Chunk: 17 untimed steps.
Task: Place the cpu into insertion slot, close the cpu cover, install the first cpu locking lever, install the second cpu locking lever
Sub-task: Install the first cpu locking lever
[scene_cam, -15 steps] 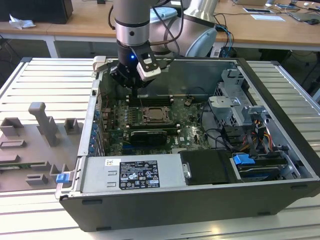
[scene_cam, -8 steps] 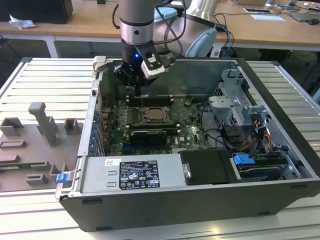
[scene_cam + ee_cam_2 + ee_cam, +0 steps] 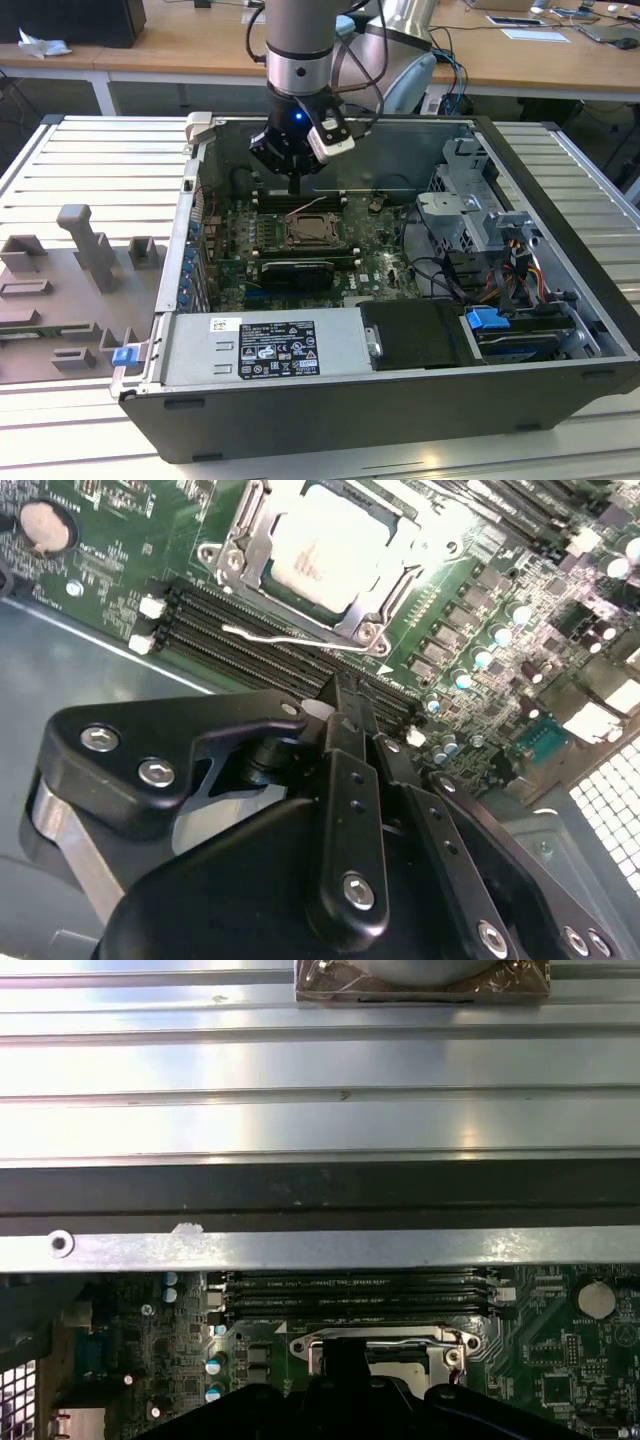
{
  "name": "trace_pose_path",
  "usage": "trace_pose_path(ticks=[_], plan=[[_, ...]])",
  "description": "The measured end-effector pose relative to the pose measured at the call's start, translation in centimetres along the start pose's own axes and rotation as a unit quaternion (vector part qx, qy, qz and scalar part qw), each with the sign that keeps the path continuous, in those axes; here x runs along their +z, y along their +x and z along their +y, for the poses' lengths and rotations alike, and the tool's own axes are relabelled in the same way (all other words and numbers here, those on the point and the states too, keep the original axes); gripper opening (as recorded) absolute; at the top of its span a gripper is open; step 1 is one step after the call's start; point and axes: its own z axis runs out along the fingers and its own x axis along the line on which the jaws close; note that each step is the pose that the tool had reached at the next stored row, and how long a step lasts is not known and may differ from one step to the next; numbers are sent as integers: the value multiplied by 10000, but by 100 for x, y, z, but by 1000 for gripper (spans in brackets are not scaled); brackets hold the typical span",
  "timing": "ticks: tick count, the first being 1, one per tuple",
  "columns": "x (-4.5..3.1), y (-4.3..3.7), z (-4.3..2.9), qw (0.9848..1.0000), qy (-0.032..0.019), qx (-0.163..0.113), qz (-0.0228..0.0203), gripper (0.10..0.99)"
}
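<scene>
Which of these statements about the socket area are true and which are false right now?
1. The cpu sits in the insertion slot. True.
2. The cpu cover stands upright, away from the chip. False: it lies flat, framing the cpu's top.
3. The claw is carrying the cpu. False: the claw hangs above the memory slots beside the socket, and the cpu is in the socket.
4. A thin wire lever juts out beside the socket, over the memory slots. True.
5. The computer case is closed up. False: its side is open and the green board shows.
</scene>
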Motion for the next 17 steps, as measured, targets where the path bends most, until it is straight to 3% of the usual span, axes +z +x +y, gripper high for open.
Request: trace_pose_path(ticks=[6, 12, 17], plan=[[92, -91, -3, 10000, 0, -96, 4, 106], [148, -107, -7, 9994, -8, -332, -8, 106], [195, -163, 13, 9994, -13, -338, -8, 106]])
